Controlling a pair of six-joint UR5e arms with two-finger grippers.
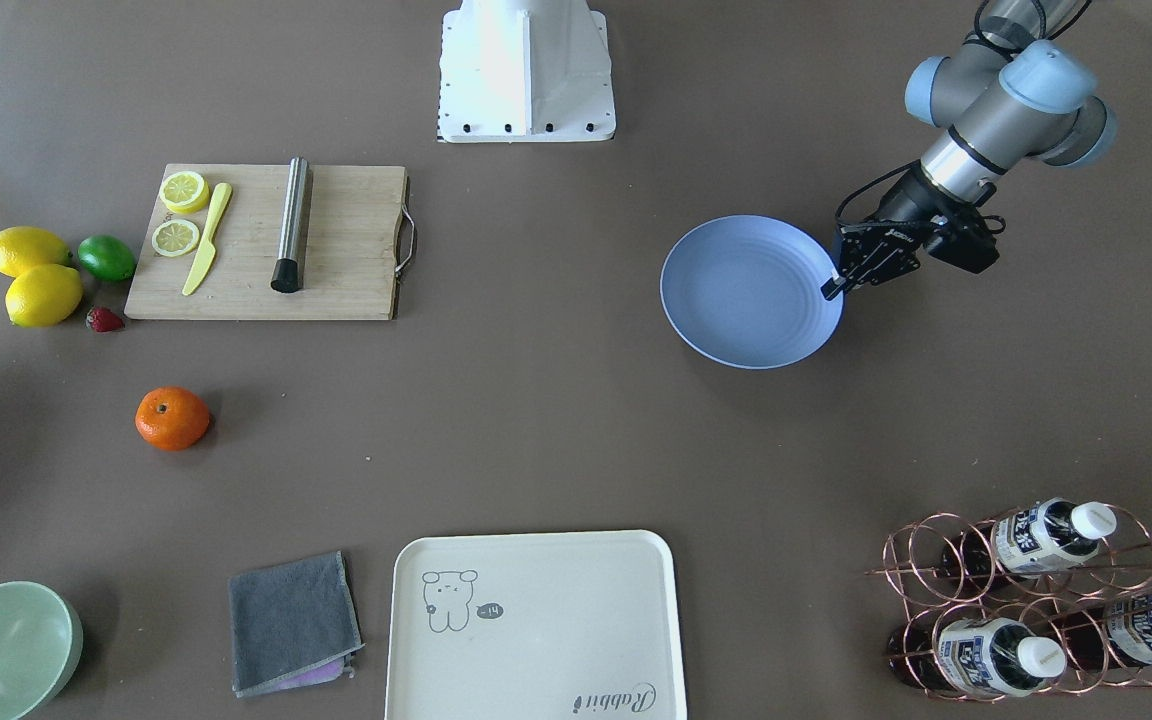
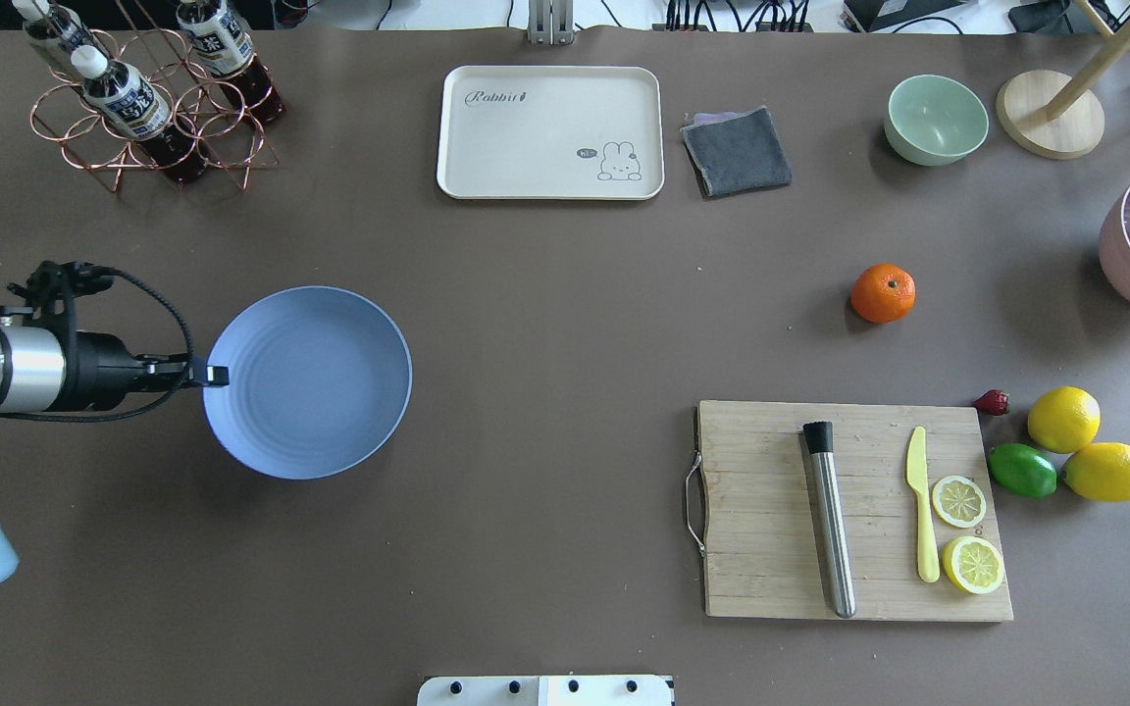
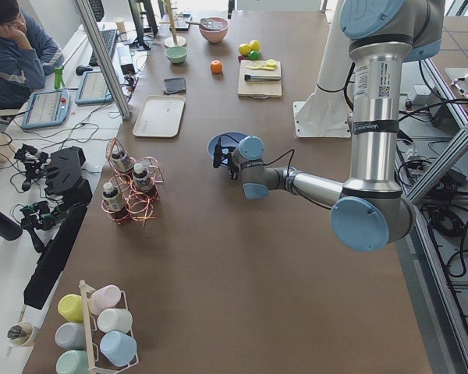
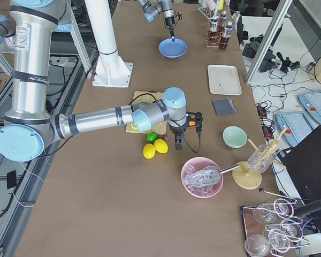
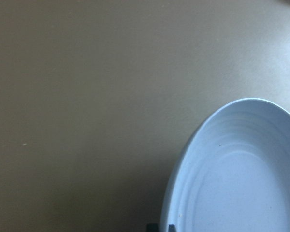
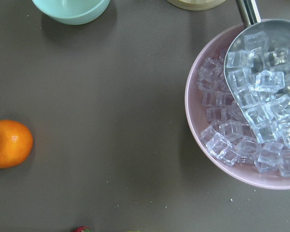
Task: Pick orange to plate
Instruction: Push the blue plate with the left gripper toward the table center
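The orange point(image 1: 172, 418) point(image 2: 883, 292) sits alone on the brown table, between the cutting board and the grey cloth. It also shows at the left edge of the right wrist view point(image 6: 8, 143). The light-blue plate point(image 1: 746, 300) point(image 2: 315, 392) point(image 5: 241, 174) lies far off on the robot's left side. My left gripper point(image 1: 829, 290) point(image 2: 215, 375) is shut on the plate's rim, on the edge facing away from the orange. My right gripper point(image 4: 177, 140) hangs over the table beyond the lemons, near the orange; it is wide open.
A wooden cutting board point(image 2: 854, 510) carries a steel rod, a yellow knife and lemon halves. Lemons point(image 2: 1063, 419), a lime point(image 2: 1022, 470) and a strawberry lie beside it. A cream tray point(image 2: 550, 132), grey cloth point(image 2: 737, 152), green bowl point(image 2: 936, 119), bottle rack point(image 2: 148, 98) and pink ice bowl point(image 6: 246, 106) stand along the far side.
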